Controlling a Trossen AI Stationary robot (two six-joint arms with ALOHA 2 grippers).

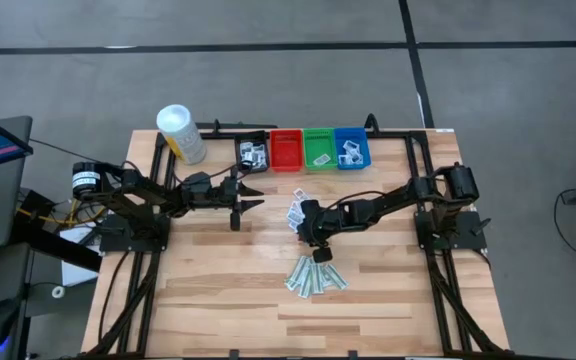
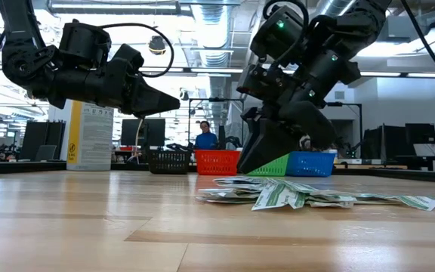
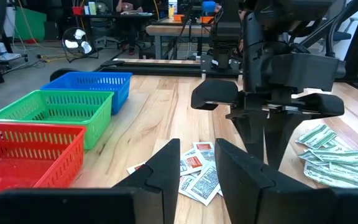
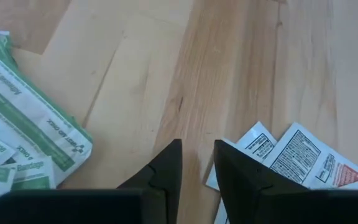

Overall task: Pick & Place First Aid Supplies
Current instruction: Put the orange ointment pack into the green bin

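The work surface is a light wooden table of joined planks, standing on a grey floor crossed by dark lines. Along the 12 o'clock edge stand four small bins in a row — black bin, red bin, green bin, blue bin — with a white canister bearing a yellow label at about 11 o'clock. White items lie in the black, green and blue bins.

The first aid supplies lie in two groups. The white packets with dark and red print sit just past table centre toward 12 o'clock. The pale-green strips form a loose, overlapping pile toward 5 o'clock of centre, flat on the wood.

The right gripper points down at the table between the two groups, close to the surface. Its fingers stand slightly apart with a narrow gap — nothing is between them; bare wood shows through the gap, the white packets just beside one finger and the green strips near the other.

The left gripper hovers above the table at about 10 o'clock of centre, near the black bin. Its fingers are likewise slightly apart and empty.

The room beyond is an open workshop: exposed ceiling ducts, strip lighting, benches with monitors, a floor fan. A person in a blue top is visible behind the bins.
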